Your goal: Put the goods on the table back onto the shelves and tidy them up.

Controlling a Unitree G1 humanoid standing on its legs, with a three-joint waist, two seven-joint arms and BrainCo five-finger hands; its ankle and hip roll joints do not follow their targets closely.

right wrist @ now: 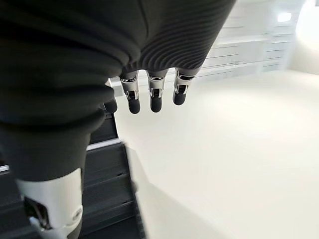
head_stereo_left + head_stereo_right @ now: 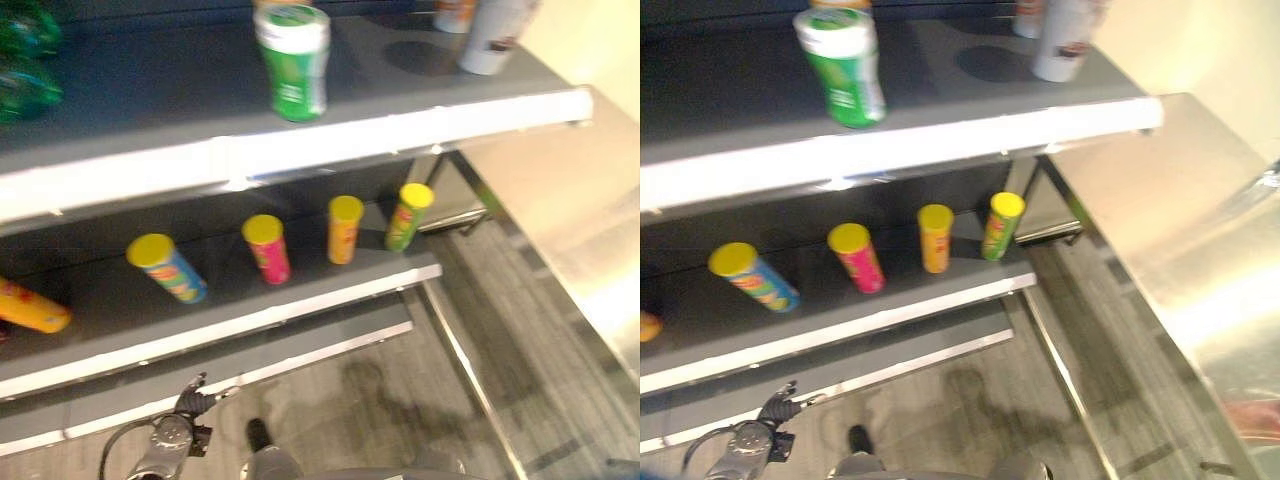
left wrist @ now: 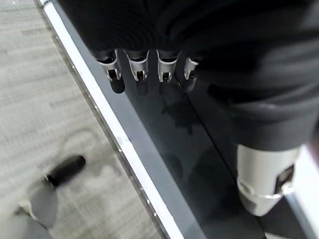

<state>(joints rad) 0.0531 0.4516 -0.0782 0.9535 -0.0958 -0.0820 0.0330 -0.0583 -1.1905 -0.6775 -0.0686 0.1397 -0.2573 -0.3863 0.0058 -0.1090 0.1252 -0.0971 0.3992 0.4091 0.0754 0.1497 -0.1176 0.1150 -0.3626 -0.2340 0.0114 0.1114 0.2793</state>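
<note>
My left hand [image 3: 149, 69] hangs with fingers relaxed and straight, holding nothing, above the lowest shelf's front edge [image 3: 124, 149]. My right hand [image 1: 154, 94] is likewise slack and empty, over the pale table [image 1: 239, 164]. Four yellow-lidded tube cans stand along the middle shelf [image 2: 300, 300]: blue [image 2: 166, 266], pink [image 2: 267, 248], orange [image 2: 343, 229], green [image 2: 408, 216]; a green canister [image 2: 293, 62] sits near the top shelf's front edge. Such tubes look light, stiff and smooth, so I'd wrap around mid-body.

orange tube [image 2: 32, 309] cut by left edge, white bottle [image 2: 492, 35] top cropped
</note>
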